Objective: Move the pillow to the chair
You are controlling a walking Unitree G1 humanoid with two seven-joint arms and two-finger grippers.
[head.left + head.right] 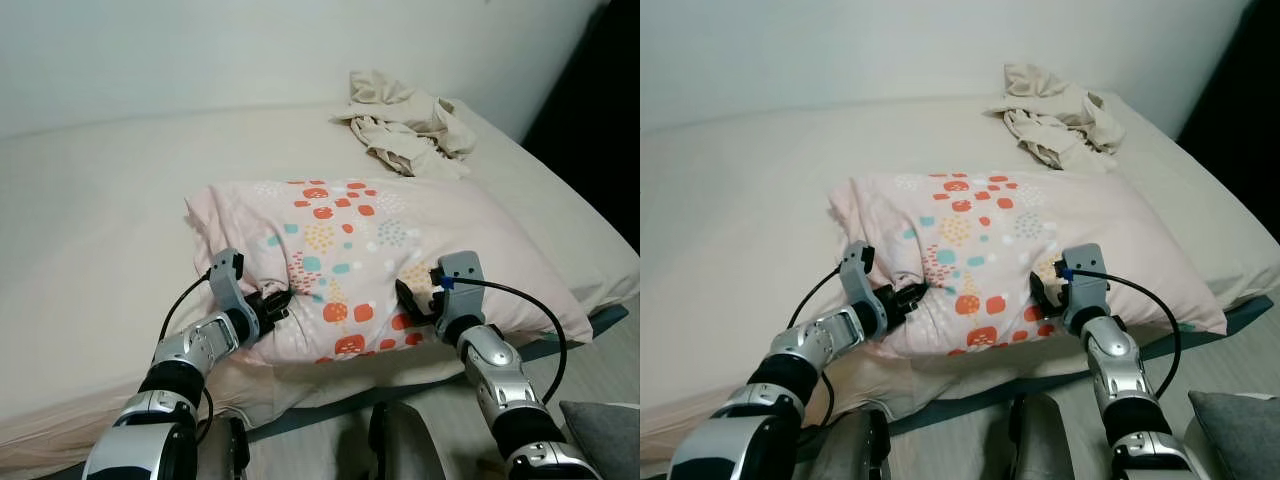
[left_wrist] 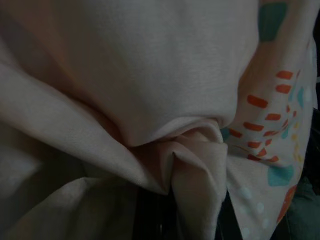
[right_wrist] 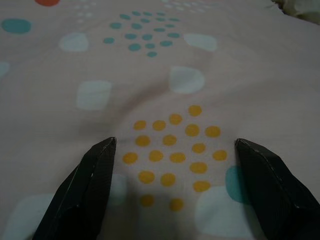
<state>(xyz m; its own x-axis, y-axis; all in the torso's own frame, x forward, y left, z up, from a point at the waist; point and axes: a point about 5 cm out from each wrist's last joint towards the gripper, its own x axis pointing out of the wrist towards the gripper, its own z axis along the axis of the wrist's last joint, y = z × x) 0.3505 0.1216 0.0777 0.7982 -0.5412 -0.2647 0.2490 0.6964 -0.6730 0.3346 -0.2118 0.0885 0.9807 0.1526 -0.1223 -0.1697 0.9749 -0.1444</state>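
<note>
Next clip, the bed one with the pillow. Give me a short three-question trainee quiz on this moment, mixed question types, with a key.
1. True or false: the left gripper has pillow fabric bunched between its fingers.
2. The right gripper, seen from its wrist, is: A) shut on the fabric, B) open, fingers spread over a patch of yellow dots, C) holding the crumpled cloth.
3. Fill in: the crumpled cloth lies on the bed at its ___ corner, beyond the pillow on the robot's right.

Key
1. True: the left wrist view shows a pinched fold.
2. B.
3. Far.
</note>
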